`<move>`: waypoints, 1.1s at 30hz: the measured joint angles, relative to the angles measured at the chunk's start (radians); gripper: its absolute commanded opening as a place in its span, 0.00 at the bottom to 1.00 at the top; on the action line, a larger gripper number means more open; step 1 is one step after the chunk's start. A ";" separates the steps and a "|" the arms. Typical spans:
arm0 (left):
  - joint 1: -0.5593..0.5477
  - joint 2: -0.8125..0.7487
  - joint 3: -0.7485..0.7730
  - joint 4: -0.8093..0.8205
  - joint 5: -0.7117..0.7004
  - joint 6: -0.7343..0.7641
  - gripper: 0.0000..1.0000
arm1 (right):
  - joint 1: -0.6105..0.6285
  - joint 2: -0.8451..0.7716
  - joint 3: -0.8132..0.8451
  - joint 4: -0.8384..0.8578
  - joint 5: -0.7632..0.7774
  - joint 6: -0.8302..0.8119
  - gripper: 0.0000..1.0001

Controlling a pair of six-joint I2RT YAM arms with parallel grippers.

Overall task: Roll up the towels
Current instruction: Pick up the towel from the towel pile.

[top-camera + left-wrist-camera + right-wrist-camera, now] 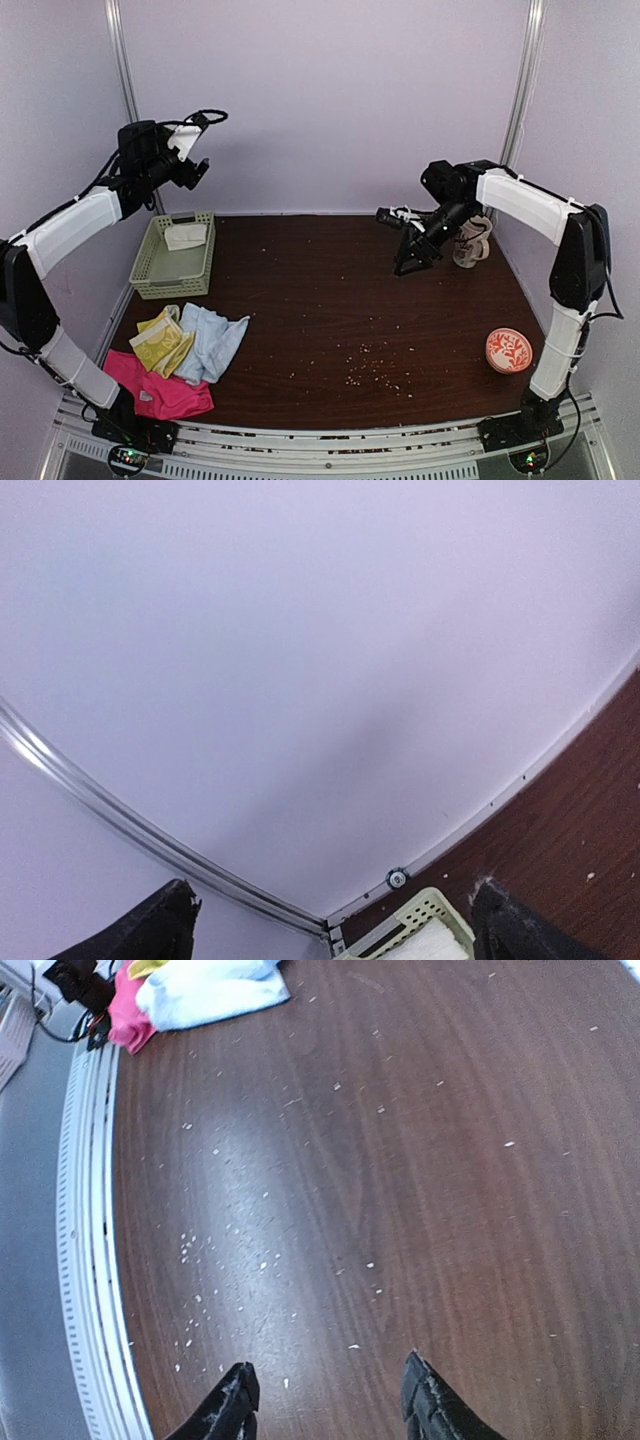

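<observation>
Pink towel at lower left, both pincers empty.
I see the yellow-green towel and pale blue towel heaped just above it on the surface, unrolled; a cream-white towel lies in the basket at left. My left pincer hangs wide open in the upper left; my right pincer stands partly open right of centre, gripping nothing.

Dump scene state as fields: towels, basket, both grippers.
left gripper: open, empty, raised high by the basket
right gripper: open, empty, over bare table
cream-white towel: in basket
yellow-green towel, pale blue towel, hot-pink towel: loose overlapping heap, near left, unrolled
other: mug, orange patterned dish, right side
</observation>
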 measured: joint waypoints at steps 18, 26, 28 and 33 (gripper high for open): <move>0.014 -0.163 -0.269 0.018 0.134 -0.529 0.63 | -0.195 -0.251 -0.343 0.737 0.309 0.577 0.92; -0.164 -0.144 -0.233 -0.233 0.178 -0.624 0.32 | -0.193 -0.249 -0.496 0.761 0.107 0.526 0.75; -0.246 -0.105 -0.199 -0.323 0.148 -0.649 0.28 | -0.193 -0.239 -0.497 0.750 0.063 0.502 0.72; -0.406 0.015 -0.184 -0.515 0.079 -0.711 0.28 | -0.193 -0.207 -0.492 0.718 -0.015 0.432 0.67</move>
